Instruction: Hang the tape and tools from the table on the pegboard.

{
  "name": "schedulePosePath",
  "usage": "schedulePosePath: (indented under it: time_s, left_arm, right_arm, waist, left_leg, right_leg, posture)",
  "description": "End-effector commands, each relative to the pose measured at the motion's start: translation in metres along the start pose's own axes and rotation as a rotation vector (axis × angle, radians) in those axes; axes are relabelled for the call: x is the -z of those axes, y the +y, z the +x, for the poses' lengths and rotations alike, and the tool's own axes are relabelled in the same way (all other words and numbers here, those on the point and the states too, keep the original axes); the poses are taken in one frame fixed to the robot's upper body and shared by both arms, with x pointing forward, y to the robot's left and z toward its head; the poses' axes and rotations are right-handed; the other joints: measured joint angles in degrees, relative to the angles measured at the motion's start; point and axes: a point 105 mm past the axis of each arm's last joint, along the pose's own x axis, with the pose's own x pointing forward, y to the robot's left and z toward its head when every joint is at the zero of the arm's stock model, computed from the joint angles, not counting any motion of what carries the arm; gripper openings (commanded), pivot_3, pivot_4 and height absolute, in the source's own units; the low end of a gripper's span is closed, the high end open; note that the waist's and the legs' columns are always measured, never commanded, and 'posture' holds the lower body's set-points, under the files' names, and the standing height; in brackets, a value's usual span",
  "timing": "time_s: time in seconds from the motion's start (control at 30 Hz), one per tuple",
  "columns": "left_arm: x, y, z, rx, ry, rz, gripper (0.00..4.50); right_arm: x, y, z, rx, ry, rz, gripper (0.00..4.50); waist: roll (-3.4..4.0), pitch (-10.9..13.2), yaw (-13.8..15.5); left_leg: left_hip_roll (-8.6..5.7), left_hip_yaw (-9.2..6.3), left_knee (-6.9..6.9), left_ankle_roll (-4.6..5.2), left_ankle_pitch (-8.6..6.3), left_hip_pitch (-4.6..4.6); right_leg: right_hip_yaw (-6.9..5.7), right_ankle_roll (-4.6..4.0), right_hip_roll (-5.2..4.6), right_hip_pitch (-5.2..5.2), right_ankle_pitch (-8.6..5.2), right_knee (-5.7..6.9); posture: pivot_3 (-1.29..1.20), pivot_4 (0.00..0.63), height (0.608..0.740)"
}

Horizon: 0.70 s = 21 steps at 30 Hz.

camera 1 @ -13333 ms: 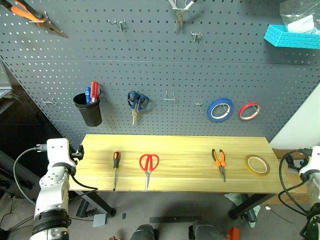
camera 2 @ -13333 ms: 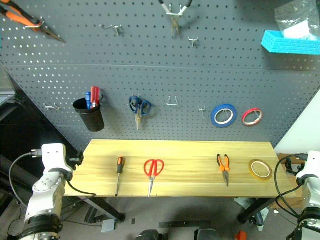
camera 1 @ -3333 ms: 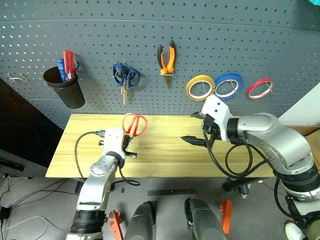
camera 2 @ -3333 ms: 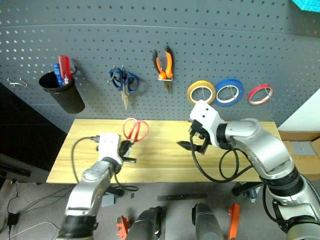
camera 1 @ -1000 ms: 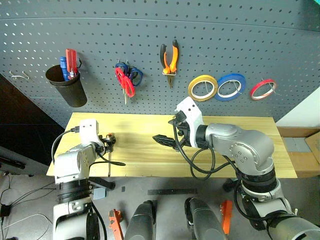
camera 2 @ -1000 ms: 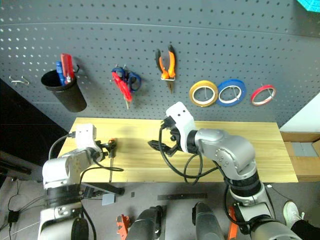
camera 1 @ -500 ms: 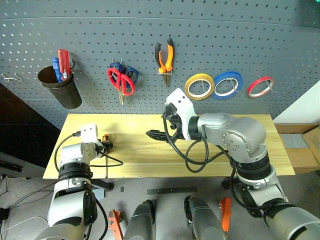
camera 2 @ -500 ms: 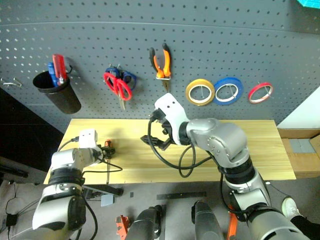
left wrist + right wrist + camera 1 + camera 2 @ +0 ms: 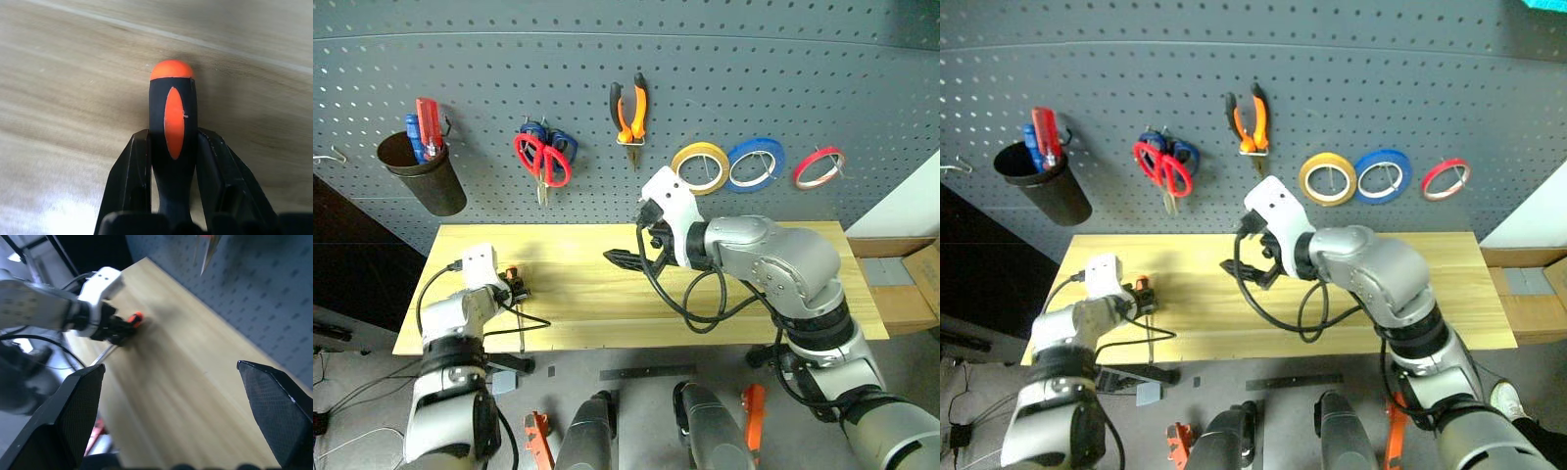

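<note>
The screwdriver, with an orange-and-black handle, lies near the left end of the table, its thin shaft pointing toward the front edge. My left gripper is shut on its handle, one black finger on each side. My right gripper hovers open over the table's middle, its fingers spread wide with nothing between them. On the pegboard hang the yellow tape, the red-handled scissors and the pliers.
Blue-handled scissors hang behind the red ones. A blue tape ring and a red tape ring hang right of the yellow one. A black cup with pens hangs at the far left. Cables loop under my right arm.
My left gripper has closed on the screwdriver's handle; half a second ago its fingers stood apart around it. The right gripper stays open over the table's middle.
</note>
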Motion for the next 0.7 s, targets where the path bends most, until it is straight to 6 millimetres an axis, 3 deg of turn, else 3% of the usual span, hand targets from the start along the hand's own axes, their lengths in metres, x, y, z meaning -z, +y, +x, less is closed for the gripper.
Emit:
schedulePosePath:
  time_s: [0.03, 0.17, 0.33, 0.53, 0.63, 0.7]
  left_arm:
    - [-0.039, -0.013, -0.027, 0.038, -0.222, 0.032, 0.91]
    - [-0.067, -0.025, -0.052, 0.026, -0.439, 0.111, 0.91]
    - [-0.097, -0.039, -0.067, 0.044, -0.599, 0.168, 0.91]
    - [-0.137, -0.044, -0.106, 0.007, -0.842, 0.272, 0.91]
    - [-0.165, -0.059, -0.133, 0.026, -1.001, 0.34, 0.91]
    - [-0.176, -0.067, -0.141, 0.05, -1.054, 0.365, 0.91]
  right_arm:
    - [-0.031, 0.017, -0.011, -0.055, -0.161, -0.138, 4.5]
    - [-0.043, 0.017, -0.019, -0.041, -0.216, -0.243, 4.5]
    - [-0.047, 0.015, -0.022, -0.058, -0.229, -0.32, 4.5]
    - [-0.057, 0.011, -0.024, -0.078, -0.26, -0.355, 4.5]
    - [-0.067, 0.001, -0.024, -0.053, -0.29, -0.356, 4.5]
    - [-0.07, -0.003, -0.024, -0.042, -0.301, -0.361, 4.5]
  waist:
    - [0.0, 0.0, 0.02]
    - [-0.02, -0.01, 0.18]
    - [-0.05, -0.06, 0.35]
    - [-0.19, -0.2, 0.42]
    - [-0.27, -0.27, 0.78]
    - [-0.35, -0.32, 1.26]
  left_leg:
    - [0.02, 0.01, -0.01, -0.01, 0.0, -0.07]
    - [0.03, 0.01, 0.01, -0.03, 0.01, -0.32]
    - [-0.03, 0.09, 0.04, -0.03, 0.01, -0.33]
    - [-0.02, 0.18, 0.04, -0.05, 0.02, -0.47]
    - [-0.04, 0.19, 0.05, -0.09, 0.05, -0.48]
    - [-0.05, 0.2, 0.07, -0.17, 0.1, -0.5]
  right_leg:
    - [0.01, 0.0, -0.02, -0.1, 0.0, 0.01]
    - [0.02, -0.02, -0.04, -0.39, 0.02, 0.05]
    - [0.01, -0.03, 0.03, -0.39, 0.03, 0.06]
    - [-0.01, -0.04, 0.06, -0.54, 0.05, 0.07]
    - [-0.03, -0.06, 0.06, -0.54, 0.06, 0.08]
    - [-0.08, -0.09, 0.08, -0.54, 0.1, 0.09]
  posture:
    - [-0.13, 0.27, 0.74]
    - [-0.11, 0.255, 0.74]
    - [-0.1, 0.219, 0.74]
    - [-0.07, 0.18, 0.74]
    - [-0.06, 0.165, 0.74]
    - [-0.06, 0.158, 0.74]
